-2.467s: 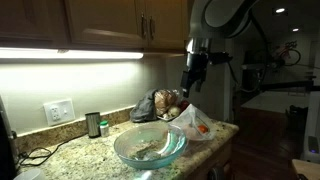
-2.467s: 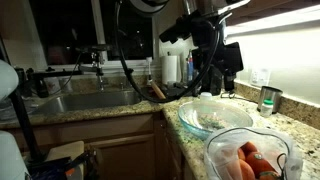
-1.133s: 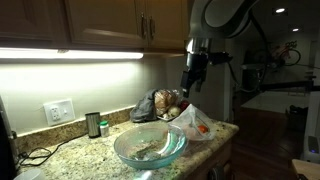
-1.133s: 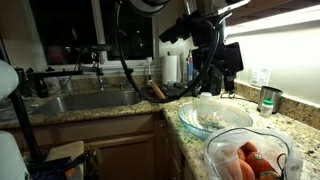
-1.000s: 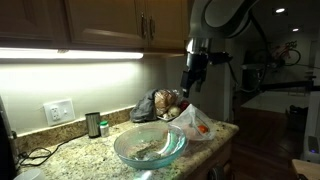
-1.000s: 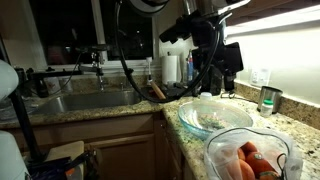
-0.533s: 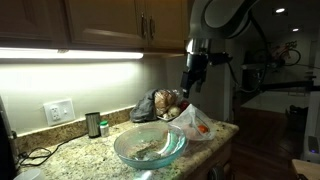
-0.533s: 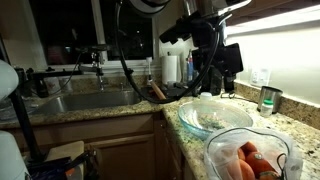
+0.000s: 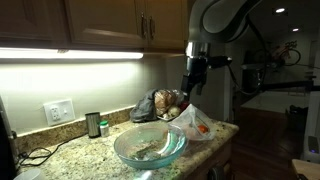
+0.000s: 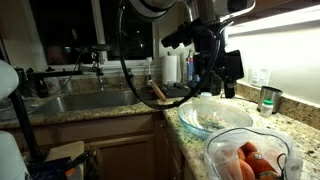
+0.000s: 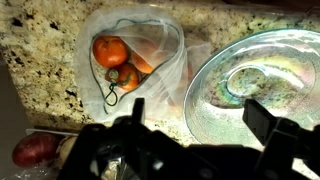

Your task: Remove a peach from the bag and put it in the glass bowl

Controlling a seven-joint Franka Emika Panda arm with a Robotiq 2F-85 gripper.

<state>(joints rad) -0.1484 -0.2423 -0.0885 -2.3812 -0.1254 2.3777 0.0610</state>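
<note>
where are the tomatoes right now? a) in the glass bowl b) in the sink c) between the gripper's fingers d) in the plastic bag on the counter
d: in the wrist view the peaches lie inside the bag on the counter, no fruit shows in the glass bowl, and the open gripper above them is empty.

Exterior view, mid-distance, facing the backsplash (image 9: 105,85), glass bowl (image 9: 150,147) at 6 o'clock, bag (image 9: 195,122) at 4 o'clock, exterior view from the opposite end of the counter (image 10: 296,128), bag (image 10: 250,155) close at 5 o'clock, wrist view near, straight down, all sharing bag (image 11: 135,60) and glass bowl (image 11: 262,85).
</note>
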